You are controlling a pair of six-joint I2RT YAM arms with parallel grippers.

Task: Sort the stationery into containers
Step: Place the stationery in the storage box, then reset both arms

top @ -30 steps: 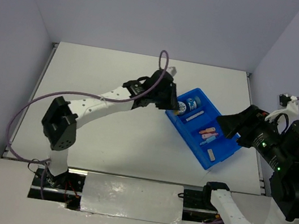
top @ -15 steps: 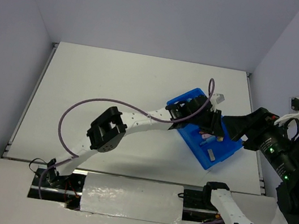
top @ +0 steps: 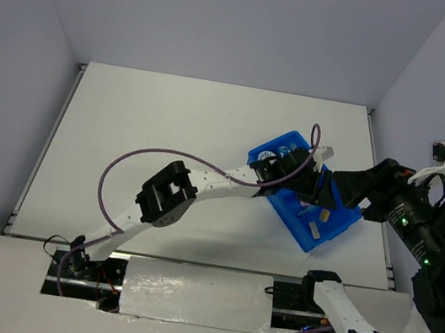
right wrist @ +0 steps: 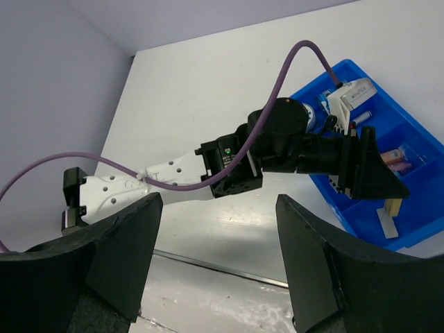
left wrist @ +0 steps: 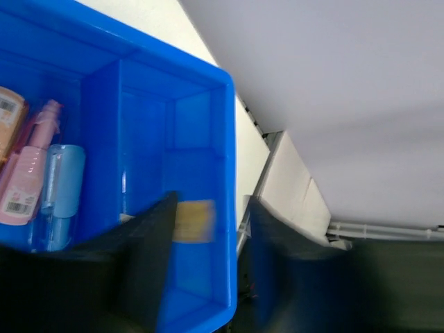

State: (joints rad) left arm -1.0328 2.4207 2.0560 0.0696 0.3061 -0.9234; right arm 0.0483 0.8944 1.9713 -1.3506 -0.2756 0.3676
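The blue divided tray [top: 306,242] lies at the right of the table. My left gripper [top: 322,202] hangs over its near-right end with the jaws wide apart. A blurred tan block [left wrist: 195,220] shows beside the left finger [left wrist: 142,263], over the end compartment; the other finger does not touch it. The block also shows in the right wrist view [right wrist: 392,207], just above a grey block [right wrist: 386,223]. Pink [left wrist: 26,182], light-blue [left wrist: 66,182] and orange [left wrist: 8,125] pieces lie in the neighbouring compartment. A blue roll [top: 265,157] sits at the tray's far end. My right gripper [right wrist: 215,208] is open and empty.
The right arm [top: 418,225] reaches in from the right, its gripper [top: 347,186] close to the tray's right side and to the left gripper. The left arm's purple cable [top: 128,169] loops over the table. The table's right edge [left wrist: 260,149] runs just past the tray.
My left arm swung from the tray's far-left end across to its near-right end, then dipped slightly. The tan block now shows at its fingertips. The right arm barely moved.
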